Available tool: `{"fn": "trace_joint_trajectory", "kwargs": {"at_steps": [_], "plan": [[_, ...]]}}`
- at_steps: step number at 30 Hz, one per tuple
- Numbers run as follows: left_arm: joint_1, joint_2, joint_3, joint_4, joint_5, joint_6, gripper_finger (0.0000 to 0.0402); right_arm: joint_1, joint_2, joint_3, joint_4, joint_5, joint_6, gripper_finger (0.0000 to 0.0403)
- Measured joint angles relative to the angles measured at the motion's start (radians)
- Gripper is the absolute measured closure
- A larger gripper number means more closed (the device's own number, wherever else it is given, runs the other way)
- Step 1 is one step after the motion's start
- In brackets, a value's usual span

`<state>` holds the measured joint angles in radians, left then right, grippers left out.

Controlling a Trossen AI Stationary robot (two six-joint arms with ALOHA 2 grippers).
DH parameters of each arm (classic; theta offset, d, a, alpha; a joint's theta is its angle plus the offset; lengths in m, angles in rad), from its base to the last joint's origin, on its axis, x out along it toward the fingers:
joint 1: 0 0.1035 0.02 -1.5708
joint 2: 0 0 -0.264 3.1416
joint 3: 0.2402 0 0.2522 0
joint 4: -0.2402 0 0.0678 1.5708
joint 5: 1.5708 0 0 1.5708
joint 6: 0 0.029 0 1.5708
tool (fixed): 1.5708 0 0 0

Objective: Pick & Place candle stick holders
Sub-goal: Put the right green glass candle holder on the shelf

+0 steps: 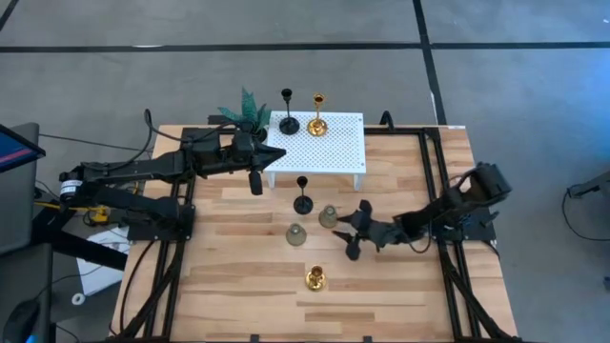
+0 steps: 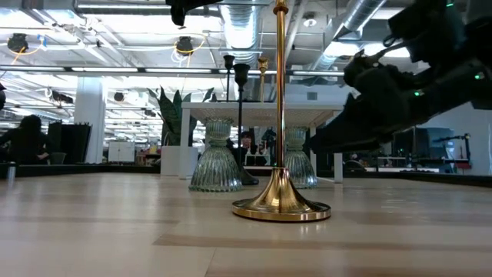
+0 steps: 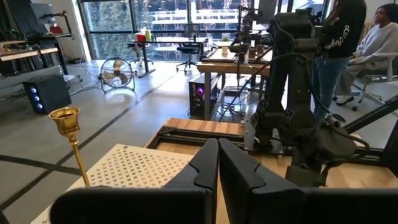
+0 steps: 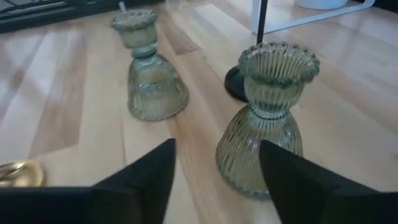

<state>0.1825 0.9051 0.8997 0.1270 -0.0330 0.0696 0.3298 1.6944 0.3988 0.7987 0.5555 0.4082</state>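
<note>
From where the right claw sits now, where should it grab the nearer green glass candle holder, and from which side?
Grip the narrow neck of the nearer glass holder, between its flared fluted cup and its wide bell base. It stands upright, and the open right claw already faces it low over the table, so a level approach straight ahead looks best. The waist should keep it from slipping; the black holder stands close behind.

The high view looks straight down on the whole surface (image 1: 238, 276) and both arms. The low view sits at surface height, close behind a gold holder (image 2: 280, 201), facing the room. The left wrist view looks past the closed left claw (image 3: 218, 163) toward the far room. The right wrist view looks closely at a glassy holder (image 4: 266, 118) just ahead of the spread right claw (image 4: 216, 167), also seen from above.
</note>
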Motion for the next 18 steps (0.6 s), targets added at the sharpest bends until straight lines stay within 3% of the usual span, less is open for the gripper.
{"fn": "trace_joint_trajectory", "kwargs": {"at_steps": [7,18], "plan": [[0.0,0.0,0.0,-0.024,0.0,0.0,0.0389,-0.036,0.016,0.034,-0.011,0.003,0.0,0.0099],[0.0,0.0,0.0,-0.053,0.0,0.0,0.0389,-0.127,0.013,0.034,-0.013,-0.012,0.0,0.0034]]}}
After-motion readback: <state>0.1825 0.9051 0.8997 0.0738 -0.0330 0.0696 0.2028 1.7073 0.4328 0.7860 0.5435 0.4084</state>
